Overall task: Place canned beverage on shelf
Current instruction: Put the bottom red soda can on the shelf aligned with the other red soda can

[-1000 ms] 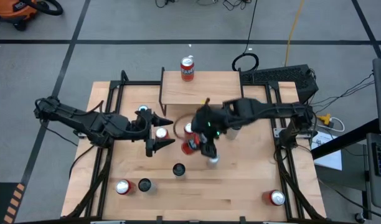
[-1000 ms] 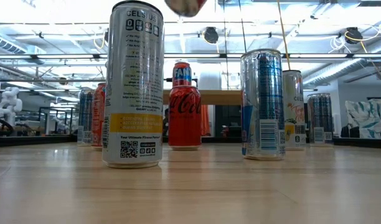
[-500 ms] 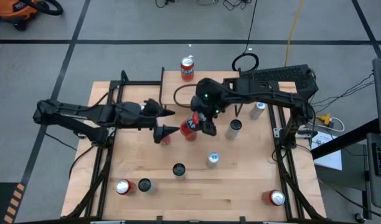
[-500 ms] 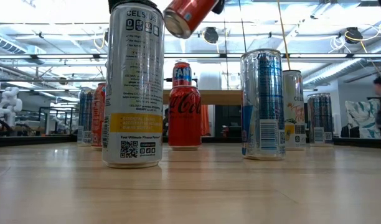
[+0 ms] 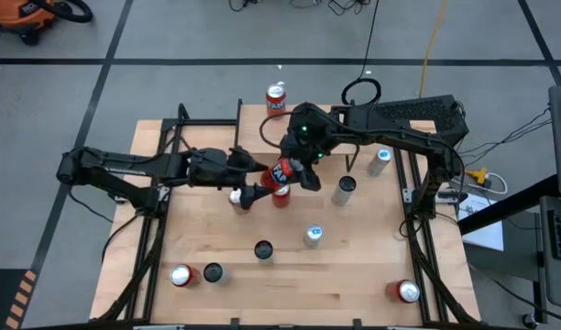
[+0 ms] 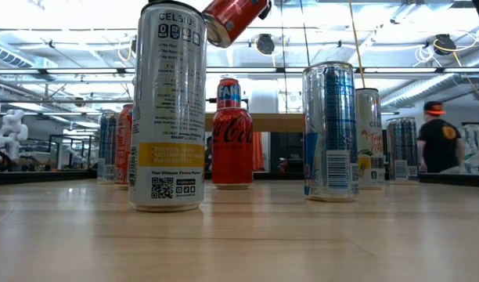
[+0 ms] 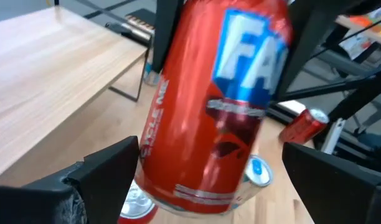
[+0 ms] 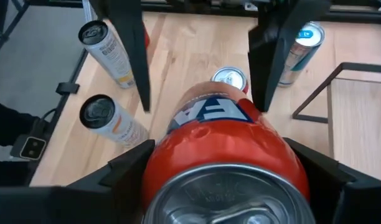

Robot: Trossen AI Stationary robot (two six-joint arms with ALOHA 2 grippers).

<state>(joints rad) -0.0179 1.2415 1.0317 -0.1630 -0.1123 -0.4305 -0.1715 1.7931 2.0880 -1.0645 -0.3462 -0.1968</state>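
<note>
My right gripper (image 5: 295, 167) is shut on a red Fanta can (image 5: 281, 171) and holds it tilted above the table's middle, just in front of the shelf (image 5: 308, 133). The shelf's light wooden top (image 7: 53, 68) rests on thin black legs. A second red can (image 5: 276, 101) stands at its far edge. My left gripper (image 5: 256, 181) is open. Its fingers stand on either side of the held can's lower end (image 7: 190, 193) without touching it. My right gripper pinches the red can's side wall close to its lid end (image 8: 178, 155) between its two fingers, which lie across the can. It comes slanting down from the table's right and far side. The can is lifted clear and tilted, its other end (image 6: 217, 31) lower.
Several cans stand loose on the table: a red one (image 5: 280, 194) and a white-topped one (image 5: 236, 195) under the grippers, a tall silver one (image 5: 345, 191), others nearer (image 5: 263, 249) and at the near corners (image 5: 407, 291). Black frame rails (image 5: 157, 229) run along both sides. A person (image 6: 441, 145) stands far behind.
My right gripper has carried the red can from the table's middle toward the far edge and the shelf, rolling its wrist so the can tips. My left gripper, still open, has swung toward the table's right and a little down until its fingers flank the can.
</note>
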